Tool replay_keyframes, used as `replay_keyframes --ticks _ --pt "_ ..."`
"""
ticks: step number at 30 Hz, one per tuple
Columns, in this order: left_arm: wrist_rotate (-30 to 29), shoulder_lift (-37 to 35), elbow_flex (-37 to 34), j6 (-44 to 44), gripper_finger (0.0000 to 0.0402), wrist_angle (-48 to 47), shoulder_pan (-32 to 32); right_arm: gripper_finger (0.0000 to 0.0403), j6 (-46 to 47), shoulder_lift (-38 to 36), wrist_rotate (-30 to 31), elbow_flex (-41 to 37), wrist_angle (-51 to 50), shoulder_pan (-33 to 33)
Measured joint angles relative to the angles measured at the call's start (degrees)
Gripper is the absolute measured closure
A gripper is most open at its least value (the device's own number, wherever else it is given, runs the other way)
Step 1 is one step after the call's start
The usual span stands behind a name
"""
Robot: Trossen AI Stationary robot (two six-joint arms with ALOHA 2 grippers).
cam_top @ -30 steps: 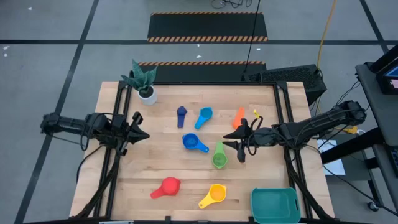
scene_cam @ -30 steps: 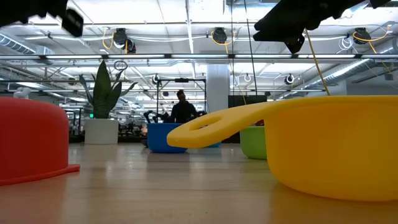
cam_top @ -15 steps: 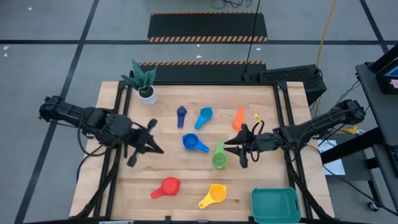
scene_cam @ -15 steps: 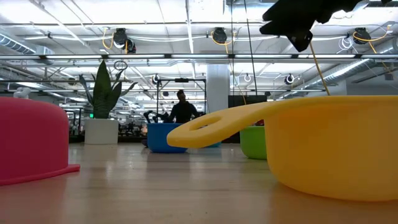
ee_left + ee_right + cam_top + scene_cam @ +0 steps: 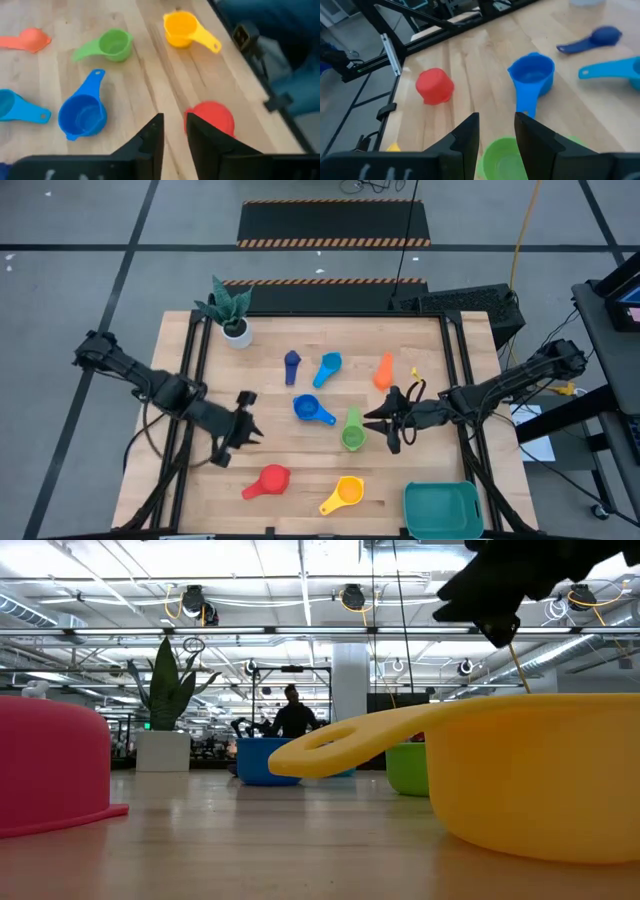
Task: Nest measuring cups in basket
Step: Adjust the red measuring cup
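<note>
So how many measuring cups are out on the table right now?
7, none hidden: navy, light blue and orange along the far row; blue and green mid-table; red and yellow near the front. The basket holds none.

Looking straight down from overhead on the whole table [image 5: 300, 480]; looking level from table height, close against the yellow cup [image 5: 530, 780], into the room beyond. Riding each wrist, facing inward the left over the red cup [image 5: 212, 116], the right over the green.
</note>
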Motion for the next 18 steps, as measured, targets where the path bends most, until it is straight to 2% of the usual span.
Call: replay_keyframes --ticks 5,12,18 --pt "-5.7 1.6 0.0 -1.5 0.0278 -5.2 -6.7 0.0284 1.7 0.0 0.0 -0.5 0.2 0.0" --pt "-6.1 2.8 0.0 -13.1 0.0254 -16.3 -13.2 0.0284 0.1 0.0 0.0 -0.5 2.4 0.0" --pt "-5.5 9.8 0.0 -17.2 0.0252 -15.4 -19.1 0.0284 0.0 0.0 0.0 -0.5 2.4 0.0"
